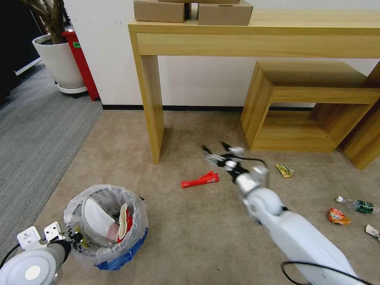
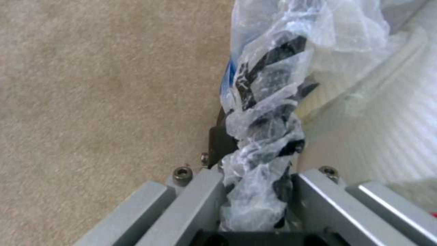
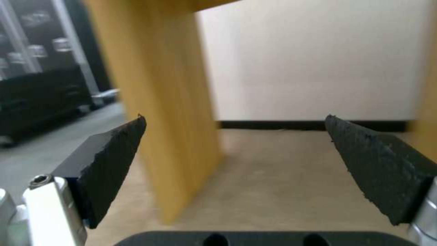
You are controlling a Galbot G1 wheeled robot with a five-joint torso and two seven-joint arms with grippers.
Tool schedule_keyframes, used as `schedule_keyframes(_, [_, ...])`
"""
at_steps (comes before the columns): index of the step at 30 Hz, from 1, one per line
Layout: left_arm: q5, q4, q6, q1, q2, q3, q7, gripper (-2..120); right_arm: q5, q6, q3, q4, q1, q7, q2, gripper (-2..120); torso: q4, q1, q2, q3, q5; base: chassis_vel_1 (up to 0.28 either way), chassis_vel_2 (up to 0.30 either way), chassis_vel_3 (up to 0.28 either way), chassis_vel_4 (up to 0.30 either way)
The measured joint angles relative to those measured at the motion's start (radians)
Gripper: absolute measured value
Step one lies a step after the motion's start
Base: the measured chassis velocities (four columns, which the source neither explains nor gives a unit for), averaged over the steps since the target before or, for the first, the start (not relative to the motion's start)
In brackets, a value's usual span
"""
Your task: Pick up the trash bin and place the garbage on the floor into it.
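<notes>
Beige carpet (image 1: 190,221) | L pincer (image 2: 255,191) clamps trash bin (image 1: 118,259) rim | R pincer (image 1: 215,152) agape

Even, bright indoor light falls from above; the desk (image 1: 253,35) casts a soft shadow on the floor (image 1: 190,221) beside its leg. The head view bows straight lines near its edges, and the right tool (image 1: 215,152) smears with motion blur. Both wrist views are soft, the bin liner (image 2: 268,112) hazy up close.
</notes>
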Motion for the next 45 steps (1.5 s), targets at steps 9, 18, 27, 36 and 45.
schedule_keyframes(9, [0.031, -0.004, 0.003, -0.003, -0.009, 0.014, 0.031, 0, -0.106, 0.093, 0.173, 0.032, -0.178, 0.025, 0.01, 100, -0.0004, 0.0, 0.0, 0.0, -0.0003, 0.0, 0.0, 0.0, 0.0])
schedule_keyframes(18, [0.088, -0.015, 0.003, 0.028, -0.042, 0.0, 0.07, 0, -0.199, 0.17, 0.206, 0.011, -0.263, 0.05, 0.058, 100, 0.0004, 0.0, 0.0, 0.0, 0.0001, 0.0, 0.0, 0.0, 0.0])
schedule_keyframes(27, [0.115, -0.024, 0.002, 0.032, -0.04, 0.006, 0.09, 0, -0.311, 0.375, 0.326, -0.009, -0.396, 0.063, 0.178, 100, 0.0, 0.0, 0.0, 0.0, -0.0006, 0.0, 0.0, 0.0, 0.0])
schedule_keyframes(36, [0.141, -0.026, -0.001, 0.039, -0.054, 0.011, 0.106, 0, -0.479, 0.489, 0.4, 0.024, -0.46, 0.089, 0.241, 100, 0.0001, 0.0, 0.0, 0.0, -0.0005, 0.0, 0.0, 0.0, 0.0])
schedule_keyframes(45, [0.148, -0.028, -0.003, 0.045, -0.074, 0.007, 0.109, 0, -0.5, 0.522, 0.43, 0.045, -0.508, 0.091, 0.254, 100, 0.0, 0.0, 0.0, 0.0, -0.0004, 0.0, 0.0, 0.0, 0.0])
